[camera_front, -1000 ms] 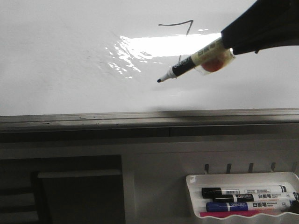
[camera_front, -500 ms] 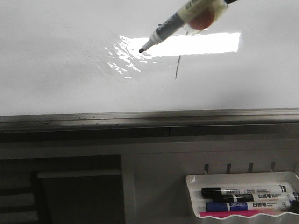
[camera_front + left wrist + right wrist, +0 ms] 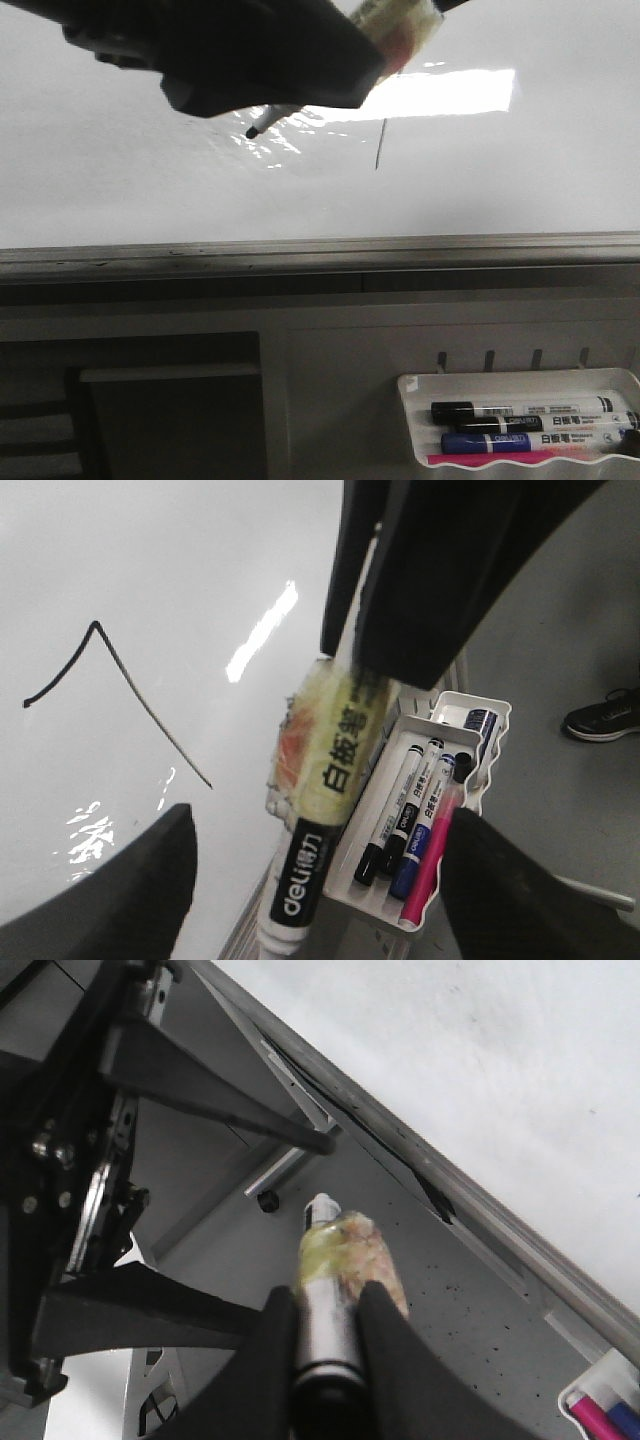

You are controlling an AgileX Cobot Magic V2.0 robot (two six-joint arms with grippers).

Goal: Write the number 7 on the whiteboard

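The whiteboard is glossy white with glare and a grey lower frame rail. The number 7 shows whole in the left wrist view. In the front view only its slanted stem shows; its top bar is hidden behind my left gripper. My right gripper is shut on a tape-wrapped black marker, whose tip hangs in front of the board. My left gripper is open, with its fingers spread either side of the marker and apart from it.
A small white tray hangs below the board at the right and holds black, blue and pink markers. It also shows in the left wrist view. A dark shelf opening lies under the rail. A shoe is on the floor.
The marker has moved left and away from the drawn 7. My left gripper has come in from the left, covers the board's top and straddles the marker.
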